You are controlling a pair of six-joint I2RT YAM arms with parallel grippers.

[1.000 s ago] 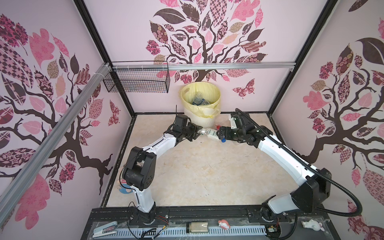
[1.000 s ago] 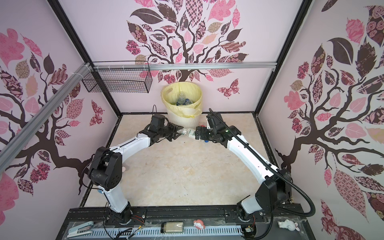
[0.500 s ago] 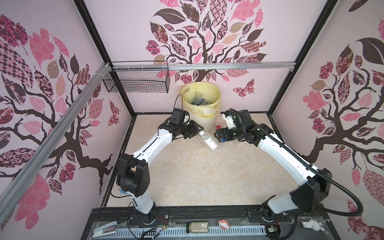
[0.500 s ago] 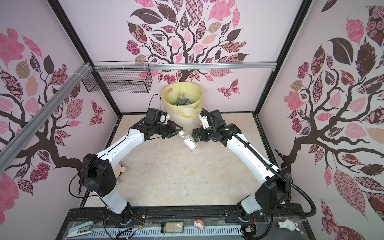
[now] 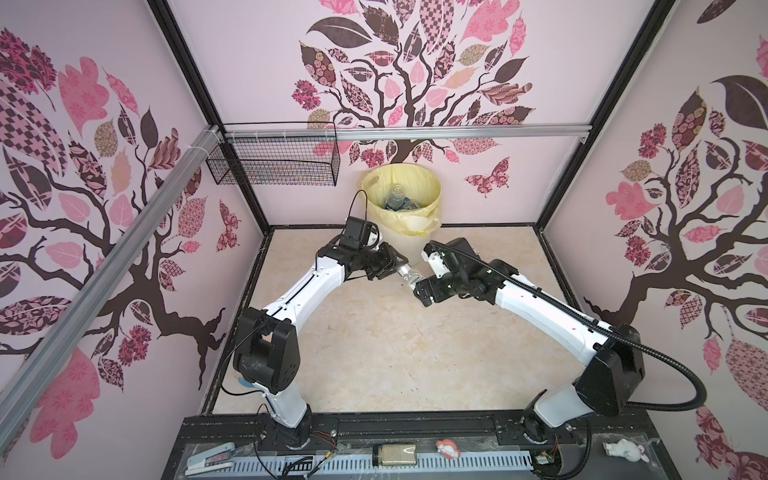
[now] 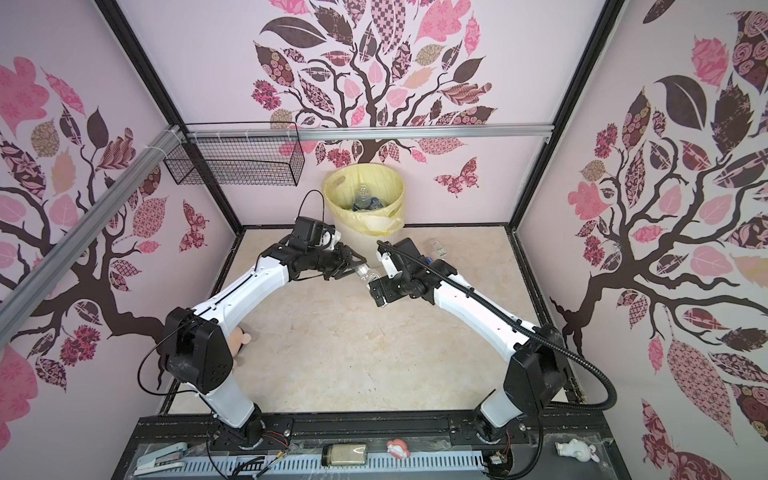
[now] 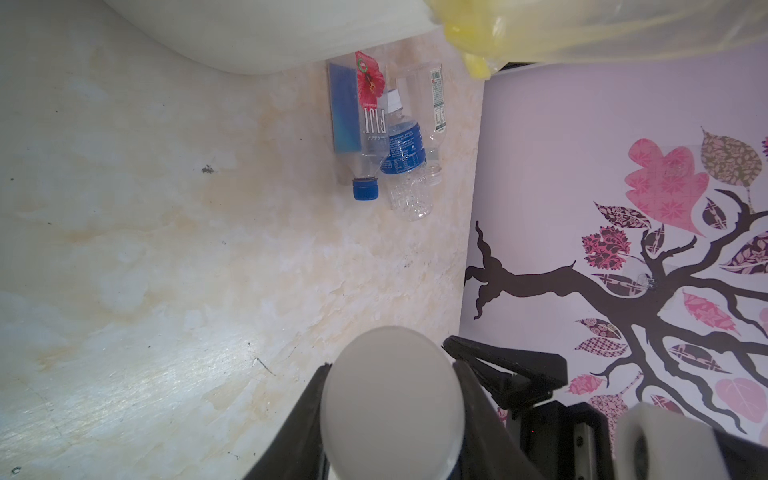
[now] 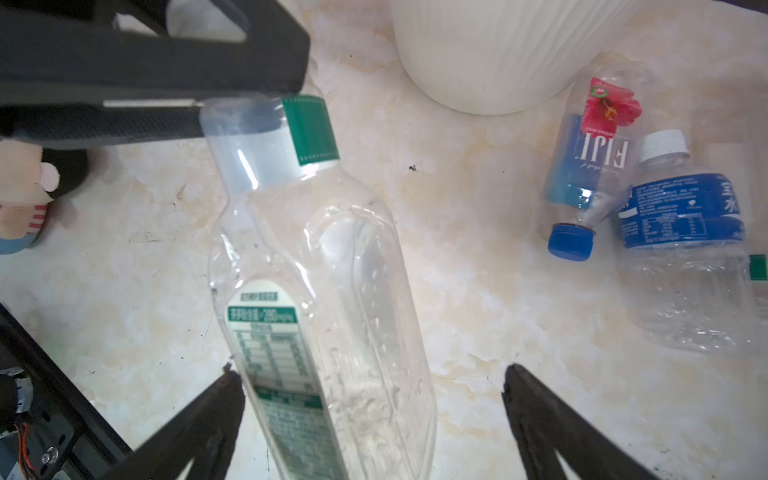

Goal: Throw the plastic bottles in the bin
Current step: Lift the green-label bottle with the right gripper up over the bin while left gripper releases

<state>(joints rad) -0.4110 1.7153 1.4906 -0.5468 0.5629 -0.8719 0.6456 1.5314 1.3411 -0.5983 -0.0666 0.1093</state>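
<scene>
**Left gripper (image 5: 400, 268) pinches a bottle by the cap; right gripper (image 5: 420, 293) gapes around its body**

We see the left gripper clamped on the white cap end of a clear bottle (image 8: 316, 266) with a green-and-white label. In the left wrist view the round cap fills the space between the two black fingers (image 7: 305, 415). In both top views this bottle (image 6: 365, 274) hangs in the air between the two grippers, above the floor (image 5: 374, 357) and just in front of the bin (image 5: 434, 189).

The right gripper (image 6: 376, 293) is not gripping. Its jaws stand wide, with the bottle's lower body lying between them. One finger (image 8: 216, 407) sits close against the labelled side, and we cannot tell whether it touches. The other finger is well apart from the bottle.

The bin stands against the back wall, lined with a yellow bag (image 6: 386, 222). Several bottles (image 5: 398, 199) lie inside it.

Three more lie on the floor just beside the bin's base, touching one another:
- a Fiji bottle (image 8: 582, 166) with a blue cap
- a blue-label bottle (image 8: 681, 216) with a white cap
- a third bottle (image 7: 434, 108), clear with a white label

A black wire basket (image 5: 274, 162) hangs on the rail to the left of the bin. A small toy (image 6: 239, 338) lies by the left arm's base.
</scene>
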